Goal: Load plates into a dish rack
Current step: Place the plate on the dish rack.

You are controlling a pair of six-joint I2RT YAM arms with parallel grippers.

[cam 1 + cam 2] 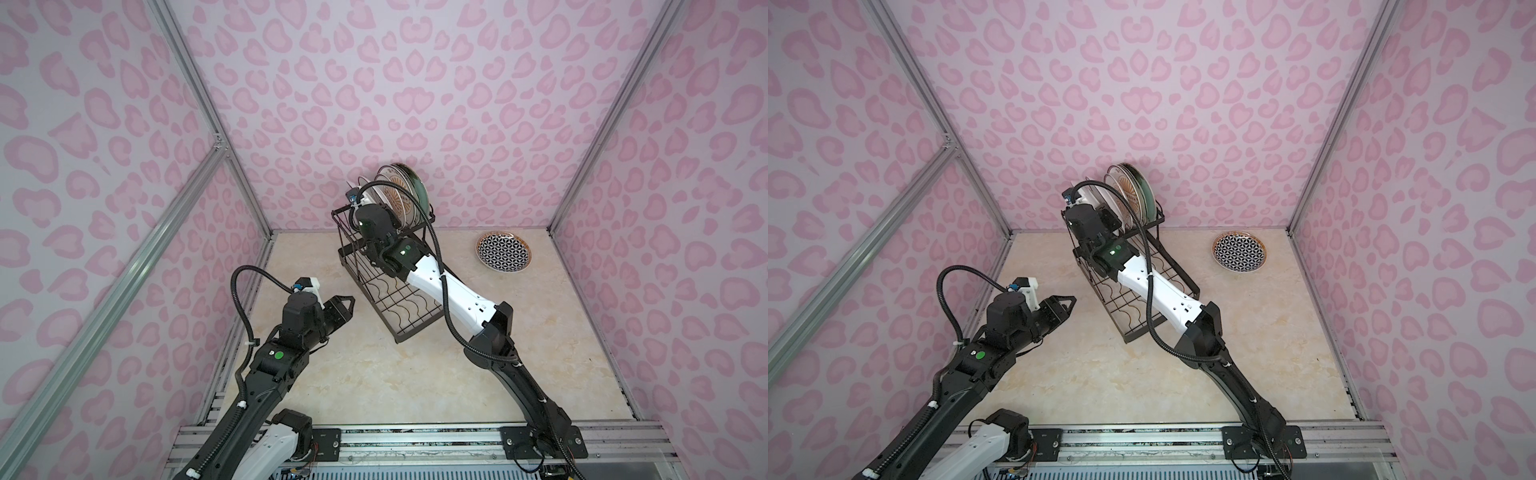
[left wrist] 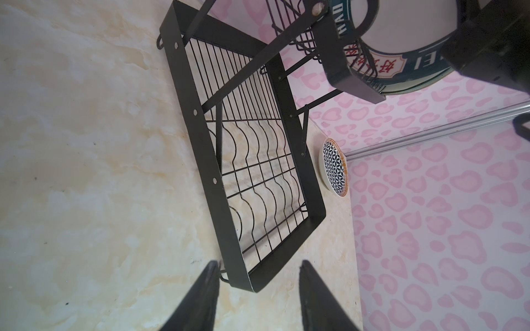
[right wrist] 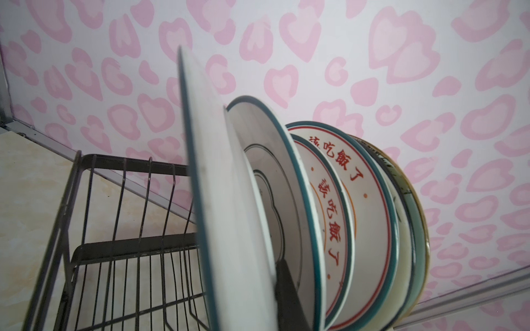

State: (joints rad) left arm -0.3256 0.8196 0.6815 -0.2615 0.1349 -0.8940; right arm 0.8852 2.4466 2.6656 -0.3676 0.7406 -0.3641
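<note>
Left fingers parted, arm low; right fingers pressed together, arm outstretched.

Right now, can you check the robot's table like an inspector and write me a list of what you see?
Surface: marble-look table.
Job's things: black dish rack stands on it; several plates stand upright in its upper basket; a black-and-white patterned plate lies flat near the back wall, apart from the rack.
Clutter: nothing seen.
Tools: left tool open, holding nothing, near the rack's front corner; right tool shut on a white plate with a teal rim, at the upper basket.
Cables: black hoses run along both arms; the right one arcs in front of the racked plates.
Surroundings: pink spotted walls, metal frame posts.
</note>
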